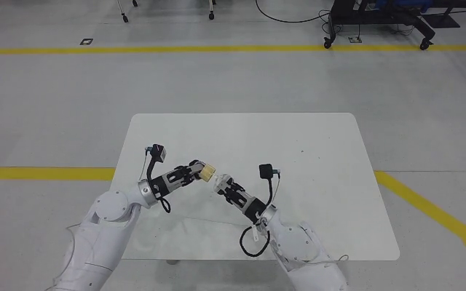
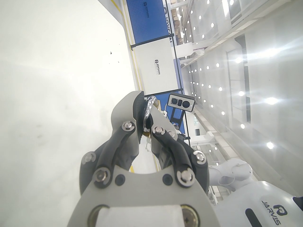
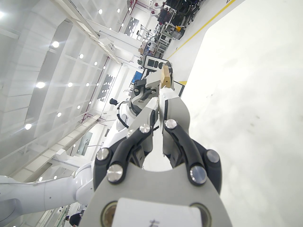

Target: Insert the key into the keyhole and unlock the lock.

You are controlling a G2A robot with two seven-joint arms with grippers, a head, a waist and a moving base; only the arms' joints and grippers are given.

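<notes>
**One lock held, mostly hidden**

The brass lock is clamped in the left gripper, and only a brass edge and a silver shackle are seen past the fingers. Just beside it, the right gripper is pinched narrow; what is held cannot be told. Both arms are angled inward above the middle of the white table.

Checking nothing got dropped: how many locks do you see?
1. The lock is held in the left gripper above the table, just ahead of the right gripper. Another could hide under the arms.
</notes>
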